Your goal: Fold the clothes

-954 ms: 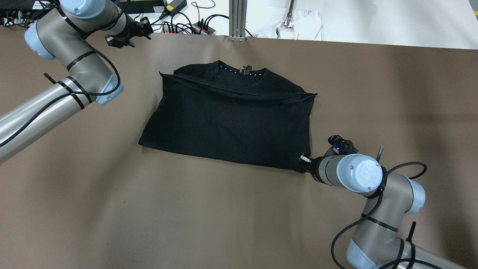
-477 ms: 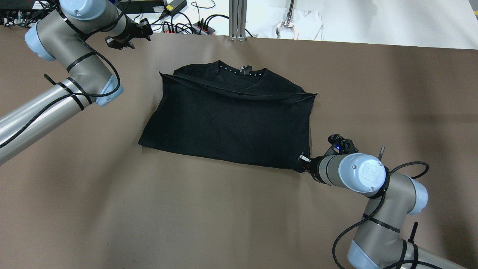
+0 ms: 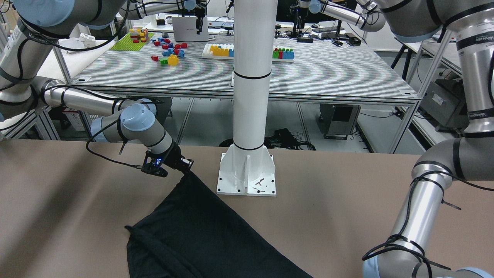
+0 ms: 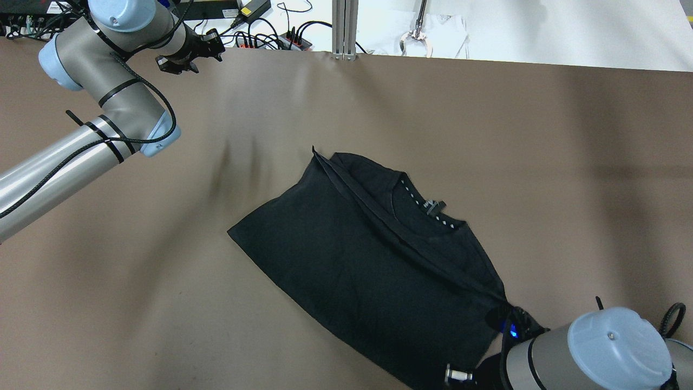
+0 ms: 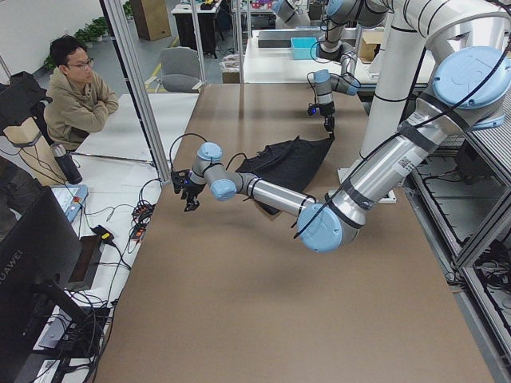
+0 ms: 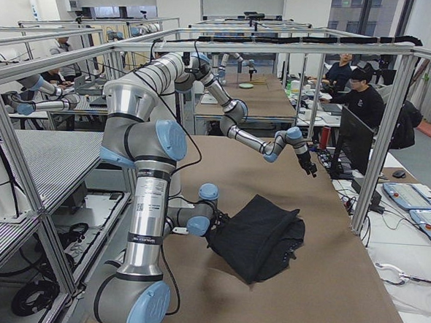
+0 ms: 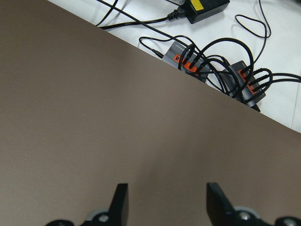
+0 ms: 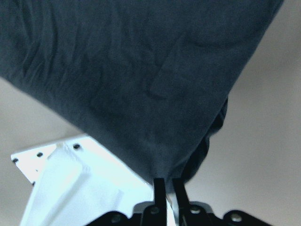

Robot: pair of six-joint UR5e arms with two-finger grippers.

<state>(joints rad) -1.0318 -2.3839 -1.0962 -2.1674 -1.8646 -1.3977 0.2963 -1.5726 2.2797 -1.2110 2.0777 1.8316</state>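
Bright even light, soft shadows, sharp

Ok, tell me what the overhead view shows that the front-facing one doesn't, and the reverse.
Overhead only: the neckline with its white marks, and the left gripper, jaws open and holding nothing. Front-facing only: the white pillar base and the coloured blocks behind the robot. Both: the black garment and the right gripper, jaws shut on one corner of it.
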